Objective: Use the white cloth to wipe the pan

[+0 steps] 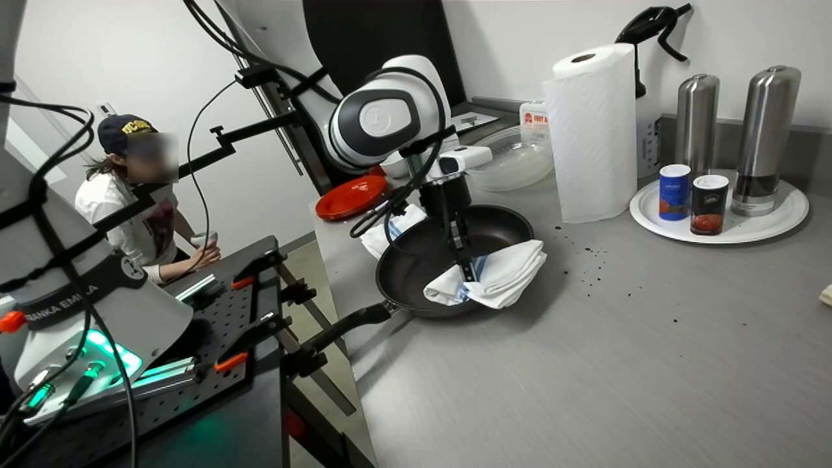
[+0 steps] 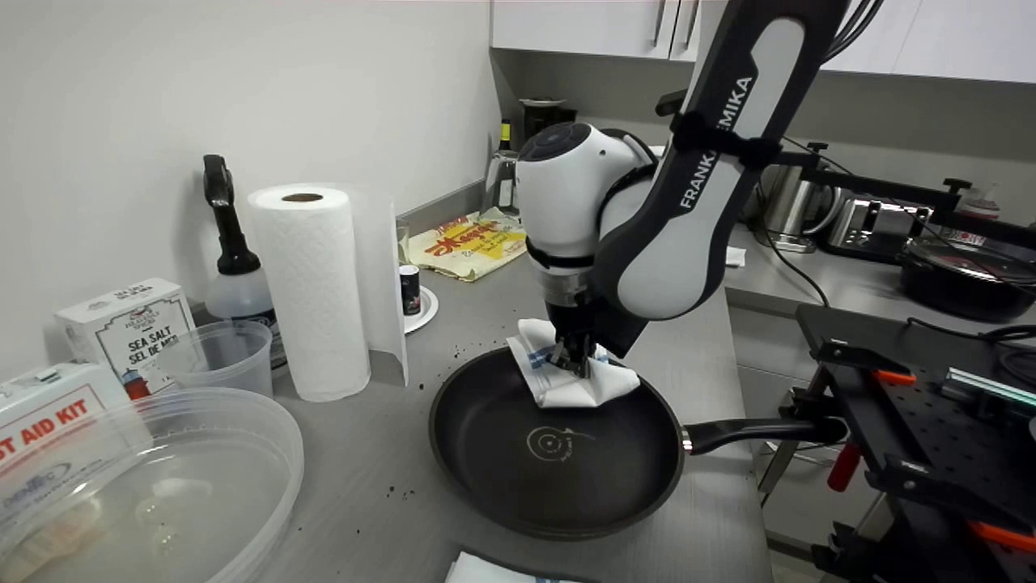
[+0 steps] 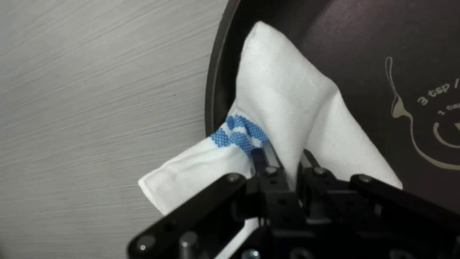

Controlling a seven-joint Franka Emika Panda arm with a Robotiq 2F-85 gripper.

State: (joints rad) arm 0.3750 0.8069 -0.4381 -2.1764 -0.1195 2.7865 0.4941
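Note:
A black frying pan (image 1: pixel 416 266) sits on the grey counter, with its handle out over the counter edge; it also shows in an exterior view (image 2: pixel 494 453) and in the wrist view (image 3: pixel 363 39). A folded white cloth (image 1: pixel 513 270) with blue stripes lies bunched over the pan's rim, partly inside the pan and partly over the outside; it shows too in an exterior view (image 2: pixel 583 389) and in the wrist view (image 3: pixel 276 72). My gripper (image 3: pixel 282 154) points down with a fold of this cloth pinched between its fingers. The fingertips are partly hidden by cloth.
Another white cloth (image 1: pixel 396 227) lies beside the pan. A paper towel roll (image 1: pixel 591 136), a clear plastic bowl (image 2: pixel 267 486), red plates (image 1: pixel 351 197) and a white plate (image 1: pixel 747 231) with shakers and mills stand around. Dark crumbs (image 1: pixel 598 263) lie on the counter.

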